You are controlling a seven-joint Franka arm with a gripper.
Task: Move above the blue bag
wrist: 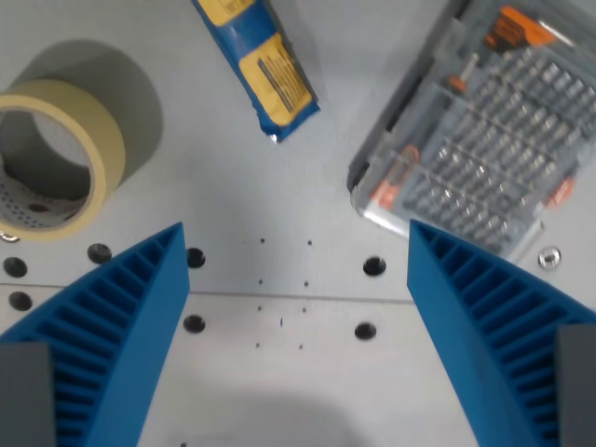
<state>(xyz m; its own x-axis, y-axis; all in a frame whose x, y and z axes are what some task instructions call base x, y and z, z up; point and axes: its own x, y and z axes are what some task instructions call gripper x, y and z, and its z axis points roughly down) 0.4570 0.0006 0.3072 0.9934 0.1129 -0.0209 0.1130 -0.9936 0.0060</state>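
Observation:
The blue bag point(258, 65), blue with yellow label panels, lies on the grey table at the top centre of the wrist view, tilted, its top end cut off by the frame. My gripper point(296, 244) is open and empty, its two blue ribbed fingers point(121, 326) reaching up from the bottom corners. The bag lies beyond the fingertips, above the gap between them and slightly to the wrist view's left. Nothing is between the fingers except bare table.
A roll of cream masking tape point(56, 158) stands at the wrist view's left. A clear plastic case of screwdriver bits point(494, 140) lies at the upper right. The table point(279, 186) has several bolt holes and a seam running across between the fingers.

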